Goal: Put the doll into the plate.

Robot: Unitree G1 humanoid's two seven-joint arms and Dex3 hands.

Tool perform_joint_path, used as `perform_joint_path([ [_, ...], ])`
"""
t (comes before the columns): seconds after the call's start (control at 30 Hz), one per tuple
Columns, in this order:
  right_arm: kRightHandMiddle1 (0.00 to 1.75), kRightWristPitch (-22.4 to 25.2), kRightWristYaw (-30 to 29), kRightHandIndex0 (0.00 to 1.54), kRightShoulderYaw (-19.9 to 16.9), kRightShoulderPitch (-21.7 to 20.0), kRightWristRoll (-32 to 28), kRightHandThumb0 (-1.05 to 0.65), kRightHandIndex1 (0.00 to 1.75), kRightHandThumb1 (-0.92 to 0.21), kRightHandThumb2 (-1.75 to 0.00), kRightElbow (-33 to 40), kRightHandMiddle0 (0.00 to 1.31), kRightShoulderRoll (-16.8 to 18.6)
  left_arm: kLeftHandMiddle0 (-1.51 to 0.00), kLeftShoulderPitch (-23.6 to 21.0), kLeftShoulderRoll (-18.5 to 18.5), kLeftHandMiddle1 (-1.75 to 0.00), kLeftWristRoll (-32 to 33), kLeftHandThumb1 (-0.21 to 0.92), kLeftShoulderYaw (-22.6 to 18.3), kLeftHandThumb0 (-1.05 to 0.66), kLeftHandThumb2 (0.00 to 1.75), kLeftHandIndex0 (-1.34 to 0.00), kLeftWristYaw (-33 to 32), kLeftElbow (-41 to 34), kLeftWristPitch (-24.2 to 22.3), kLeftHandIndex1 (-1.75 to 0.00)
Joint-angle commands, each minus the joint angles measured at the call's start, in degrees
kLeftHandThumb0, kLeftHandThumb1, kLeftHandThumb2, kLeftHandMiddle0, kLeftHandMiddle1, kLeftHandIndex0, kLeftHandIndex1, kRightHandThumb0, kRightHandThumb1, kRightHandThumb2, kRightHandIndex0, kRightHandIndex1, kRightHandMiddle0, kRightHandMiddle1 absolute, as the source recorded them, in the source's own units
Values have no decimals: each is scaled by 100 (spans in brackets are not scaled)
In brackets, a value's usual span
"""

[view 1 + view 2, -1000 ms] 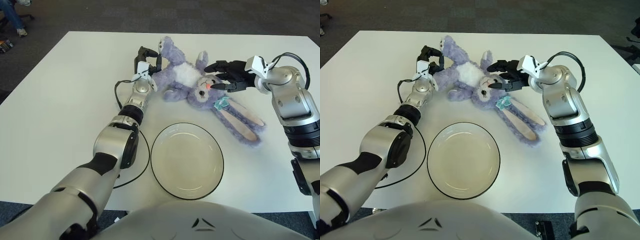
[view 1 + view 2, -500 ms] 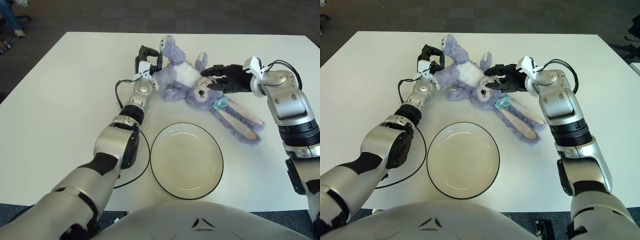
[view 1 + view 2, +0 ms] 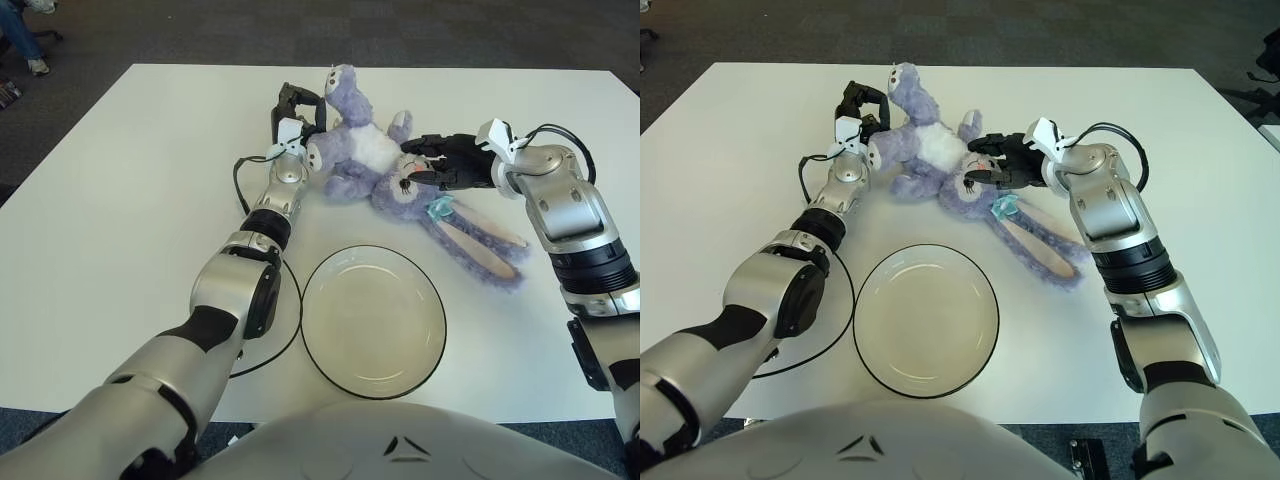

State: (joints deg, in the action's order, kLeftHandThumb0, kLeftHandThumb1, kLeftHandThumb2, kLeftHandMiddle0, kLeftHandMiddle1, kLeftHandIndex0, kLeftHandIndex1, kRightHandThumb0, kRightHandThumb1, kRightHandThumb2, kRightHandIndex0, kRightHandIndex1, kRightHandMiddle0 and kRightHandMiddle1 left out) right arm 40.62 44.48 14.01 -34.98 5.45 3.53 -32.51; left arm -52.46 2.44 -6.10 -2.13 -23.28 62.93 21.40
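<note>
Right hand closed in on doll, plate unchanged

Right hand grip on doll unclear.

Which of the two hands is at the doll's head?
The right hand, at the doll's face; the left hand is at the leg end.

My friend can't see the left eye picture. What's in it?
A purple bunny doll lies on a white table. The left hand and the right hand are both at it. An empty plate sits nearer the robot.
</note>
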Motion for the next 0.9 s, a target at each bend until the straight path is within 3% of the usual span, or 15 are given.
perform_joint_path([
  [0.0,4,-396,-145,23,420,100,250,-76,10,-92,-27,-404,0,121,-99,90,-9,-175,-115,65,61,-39,89,-36,-87,-76,60,-175],
  [0.03,5,-491,-198,25,531,75,350,-77,14,-92,-27,-499,0,132,-98,91,-13,-175,-123,65,69,-39,89,-36,-98,-82,61,-175],
  [0.1,8,-649,-316,21,765,36,589,-77,40,-92,-27,-636,0,149,-97,91,-7,-174,-125,65,75,-39,89,-36,-113,-117,56,-175],
  [0.23,17,-716,-452,11,1065,17,978,-81,75,-92,-26,-620,0,164,-97,100,9,-175,-149,65,86,-39,89,-36,-144,-160,63,-175],
  [0.4,27,-849,-651,3,1379,61,1414,-96,95,-92,-27,-690,0,289,-98,143,36,-175,-170,65,102,-39,89,-36,-170,-278,61,-175],
  [0.57,36,-1315,-882,0,1495,103,1642,-103,84,-92,-24,-1201,0,424,-97,172,16,-175,-214,66,142,-39,88,-36,-206,-336,44,-175],
  [0.87,35,-1917,-1102,1,1259,267,1575,-105,52,-92,-16,-1873,0,613,-94,241,-1,-171,-167,66,107,-39,88,-36,-158,-470,27,-175],
])
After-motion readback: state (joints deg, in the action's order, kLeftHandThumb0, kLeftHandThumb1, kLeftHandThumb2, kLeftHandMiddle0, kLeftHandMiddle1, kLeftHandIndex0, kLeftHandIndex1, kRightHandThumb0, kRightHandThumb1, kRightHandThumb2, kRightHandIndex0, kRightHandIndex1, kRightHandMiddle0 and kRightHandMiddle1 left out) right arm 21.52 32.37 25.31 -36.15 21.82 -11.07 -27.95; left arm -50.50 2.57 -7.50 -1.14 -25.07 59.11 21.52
